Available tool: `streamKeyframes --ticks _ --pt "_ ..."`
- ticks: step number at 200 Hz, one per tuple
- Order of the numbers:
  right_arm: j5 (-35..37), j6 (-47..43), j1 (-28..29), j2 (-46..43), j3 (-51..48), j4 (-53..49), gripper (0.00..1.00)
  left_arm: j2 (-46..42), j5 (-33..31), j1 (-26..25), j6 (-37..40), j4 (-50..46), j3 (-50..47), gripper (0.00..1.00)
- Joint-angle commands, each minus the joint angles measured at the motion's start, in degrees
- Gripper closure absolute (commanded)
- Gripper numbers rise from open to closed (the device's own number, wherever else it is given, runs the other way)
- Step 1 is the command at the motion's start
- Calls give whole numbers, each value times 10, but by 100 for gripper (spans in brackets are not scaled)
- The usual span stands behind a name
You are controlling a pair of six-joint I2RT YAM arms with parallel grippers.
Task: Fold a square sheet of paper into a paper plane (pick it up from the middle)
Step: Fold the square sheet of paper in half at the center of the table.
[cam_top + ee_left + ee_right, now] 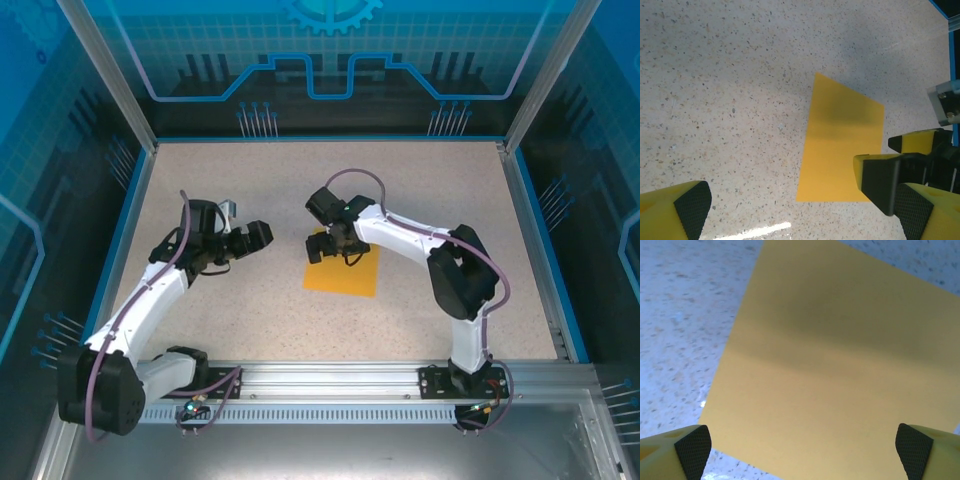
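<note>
Top external: I see the square sheet of paper flat, unfolded; left gripper and right gripper wide apart, empty.

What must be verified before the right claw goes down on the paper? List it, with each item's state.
1. The square sheet of paper lies flat and unfolded: ok.
2. The right claw is open: ok.
3. The right claw is above the sheet: ok.
4. It is centred on the sheet's middle: cannot tell; the top view puts it toward the far-left corner.
5. The left claw is open and off the sheet: ok.
</note>
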Motion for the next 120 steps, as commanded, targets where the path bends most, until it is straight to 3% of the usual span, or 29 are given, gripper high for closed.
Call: streamKeyframes --ticks 1,85,120 --pt "-3 49 -16 41 34 -60 1 -2 -15 0 -7 25 4 1" --pt "-2 167 -21 116 79 -90 1 25 -9 0 -3 43 7 2" --pt "-3 192 -21 139 53 -84 1 26 -10 0 0 36 9 1"
